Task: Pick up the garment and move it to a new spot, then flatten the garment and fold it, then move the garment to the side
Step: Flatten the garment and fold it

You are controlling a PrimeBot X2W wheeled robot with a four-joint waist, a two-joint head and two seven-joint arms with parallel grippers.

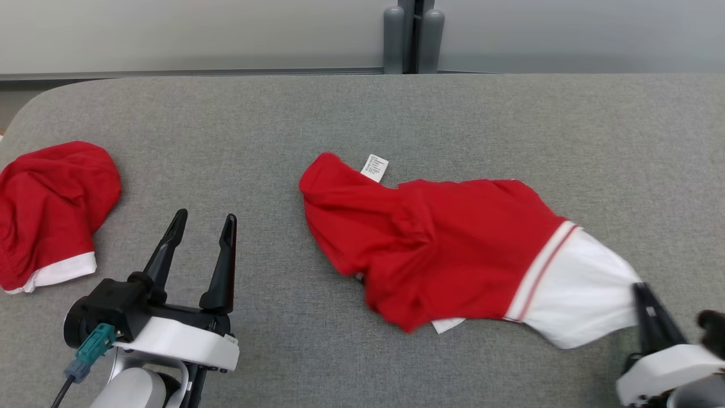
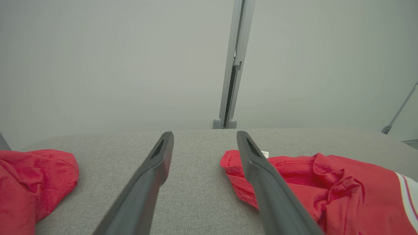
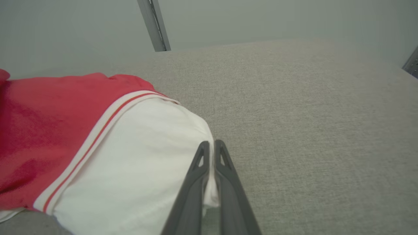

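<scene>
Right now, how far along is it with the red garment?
Nothing finished: the garment lies crumpled on the table. The right gripper is shut on its white end; the left gripper stands open, idle. Lifting, moving, flattening, folding and setting aside remain.

A grey fabric table (image 1: 453, 113) has a rounded far-left corner. A crumpled red cloth (image 1: 51, 204) with a white hem lies at its left edge. Behind the table, a grey post (image 1: 395, 39) stands against a pale wall (image 1: 170, 34).
</scene>
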